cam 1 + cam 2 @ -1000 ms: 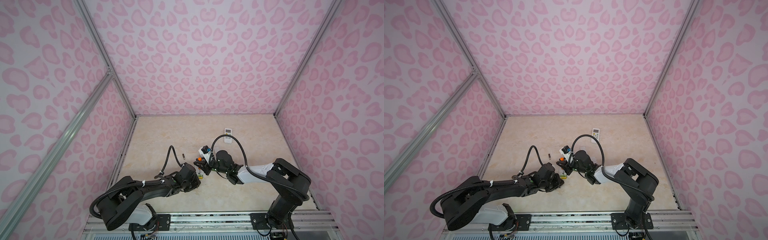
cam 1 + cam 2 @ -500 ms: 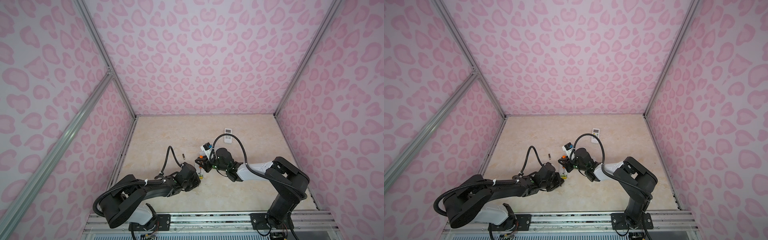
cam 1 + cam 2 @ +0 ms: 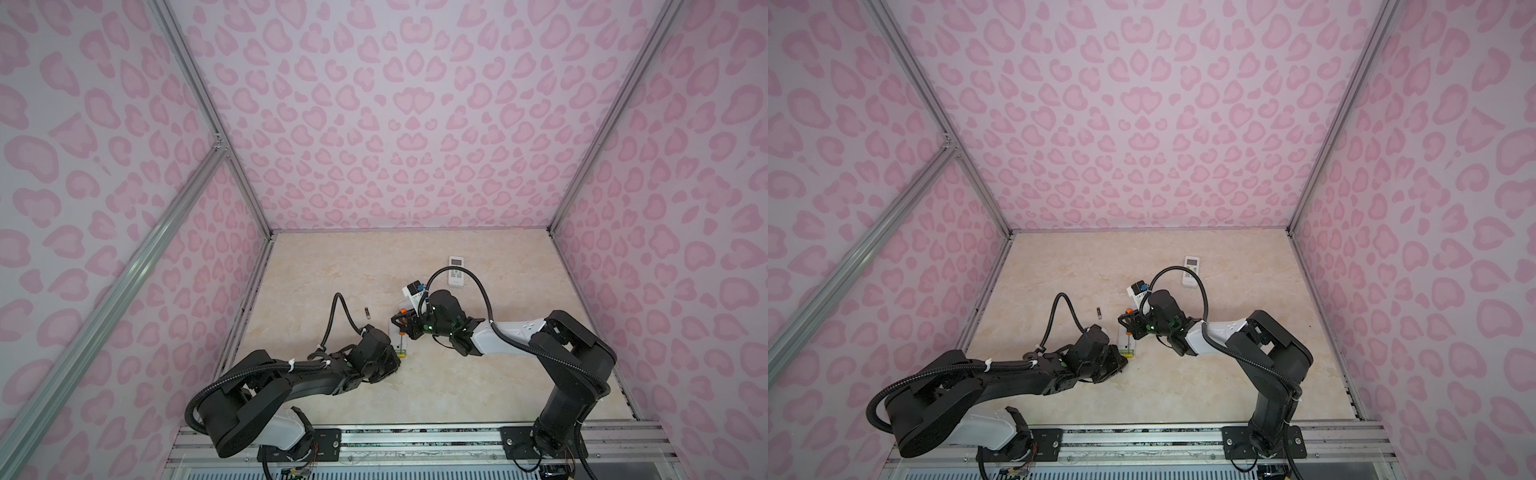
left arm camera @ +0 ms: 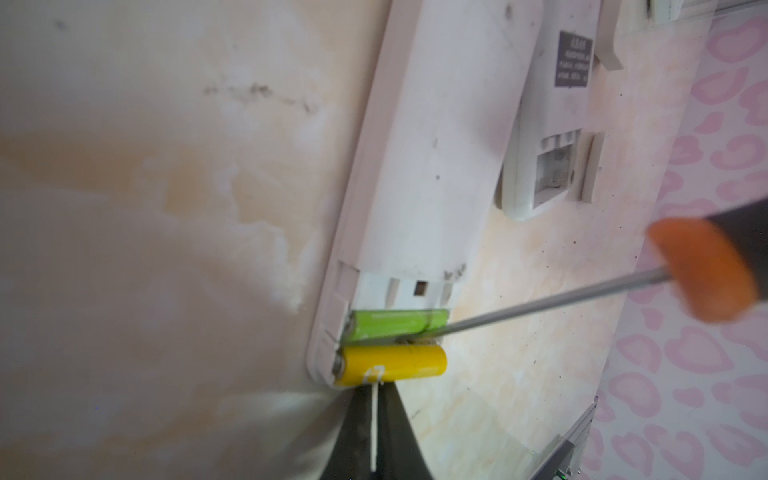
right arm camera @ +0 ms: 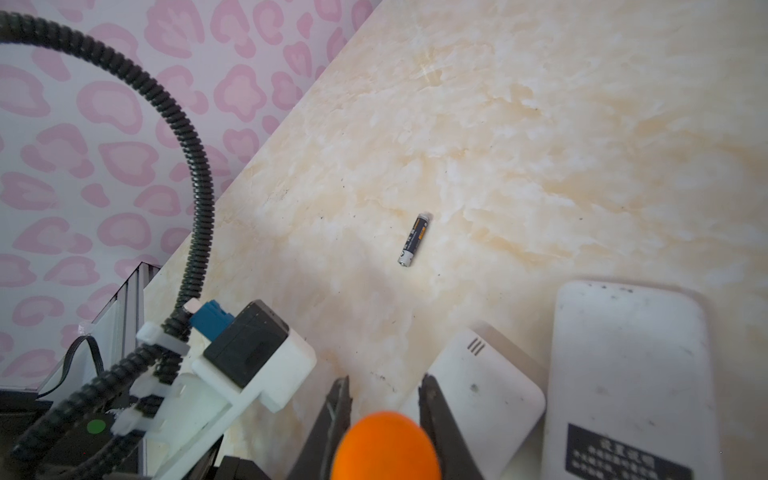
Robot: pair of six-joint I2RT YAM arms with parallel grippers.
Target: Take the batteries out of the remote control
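A white remote control (image 4: 436, 166) lies back up with its battery bay open at the near end. In the bay sit two batteries, a green one (image 4: 395, 326) and a yellow one (image 4: 390, 365). My left gripper (image 4: 374, 399) is shut, its tips against the remote's end just below the yellow battery. My right gripper (image 5: 384, 399) is shut on the orange handle (image 5: 386, 449) of a screwdriver. The screwdriver's shaft (image 4: 540, 303) ends in the gap between the two batteries. In both top views the grippers (image 3: 392, 361) (image 3: 401, 324) meet over the remote (image 3: 1126, 338).
A black battery (image 5: 413, 239) (image 3: 367, 312) lies loose on the table behind the left gripper. A second white remote (image 4: 552, 124) with an empty bay lies beside the first, a small white cover (image 4: 592, 166) next to it. A third remote (image 3: 456, 272) lies further back.
The right gripper has shifted slightly back and right with the screwdriver in its grip. The left arm has barely moved.
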